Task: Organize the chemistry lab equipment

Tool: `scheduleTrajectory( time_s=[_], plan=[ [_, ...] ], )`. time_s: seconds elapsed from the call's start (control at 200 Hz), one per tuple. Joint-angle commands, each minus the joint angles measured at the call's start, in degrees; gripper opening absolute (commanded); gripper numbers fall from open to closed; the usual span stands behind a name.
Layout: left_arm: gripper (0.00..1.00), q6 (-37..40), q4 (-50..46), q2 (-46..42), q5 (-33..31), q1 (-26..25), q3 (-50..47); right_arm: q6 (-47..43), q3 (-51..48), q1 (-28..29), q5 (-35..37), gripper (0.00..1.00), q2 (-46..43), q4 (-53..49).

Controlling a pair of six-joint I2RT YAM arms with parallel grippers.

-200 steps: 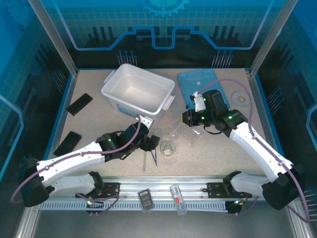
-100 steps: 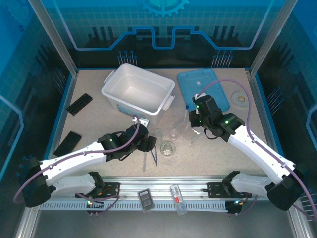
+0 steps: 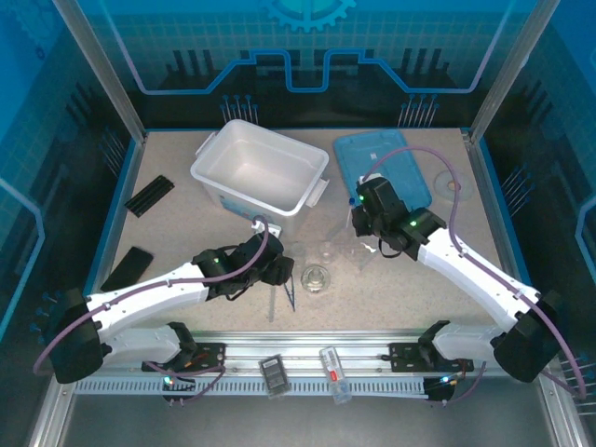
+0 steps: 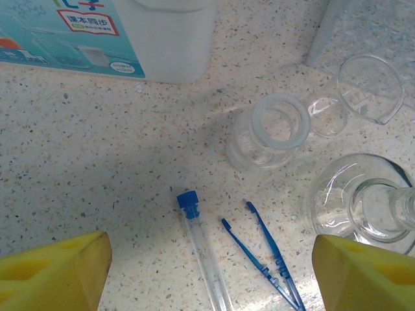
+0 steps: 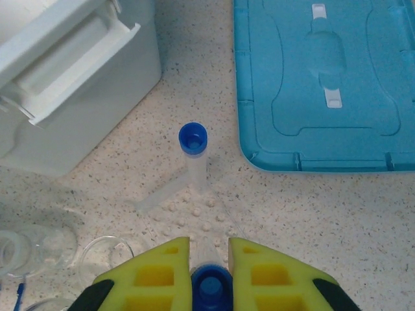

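Observation:
My right gripper (image 5: pixel 209 249) is shut on a blue-capped tube (image 5: pixel 209 289), held upright over the small clear rack (image 5: pixel 194 208). A second tube (image 5: pixel 193 140) stands in the rack's far end. My left gripper (image 4: pixel 211 249) hangs open above a third tube (image 4: pixel 202 256) lying flat on the table, with the dark blue tweezers (image 4: pixel 267 258) just to its right. In the top view the left gripper (image 3: pixel 277 270) is beside the round glass dish (image 3: pixel 317 277). The white bin (image 3: pixel 261 172) stands open at the back, and its light-blue lid (image 3: pixel 382 160) lies flat to the right of it.
Clear glass vessels (image 4: pixel 269 129) cluster close to the tweezers. A black ridged strip (image 3: pixel 149 196) and a black block (image 3: pixel 128 268) lie at the left. A pale ring (image 3: pixel 453 184) sits at the right. The bin wall (image 5: pixel 71 97) is close on the rack's left.
My right gripper has swung slightly right with its tube. The left arm has edged slightly lower.

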Motion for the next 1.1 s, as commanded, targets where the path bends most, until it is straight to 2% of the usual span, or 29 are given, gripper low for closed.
scheduleTrajectory(
  time_s=[0.0, 0.485, 1.091],
  plan=[
    [0.82, -1.43, -1.06, 0.59, -0.63, 0.43, -1.2, -1.12, 1.06, 0.63, 1.28, 0.14, 1.07, 1.64],
    [0.82, -1.55, -0.93, 0.2, -0.6, 1.05, -1.81, -2.8, 1.07, 0.31, 2.46, 0.15, 3.79, 4.08],
    [0.82, -1.46, -0.62, -0.29, -0.11, 1.86, -2.83, -2.92, 0.42, 0.02, 0.57, 0.15, 5.73, 4.9]
  ],
)
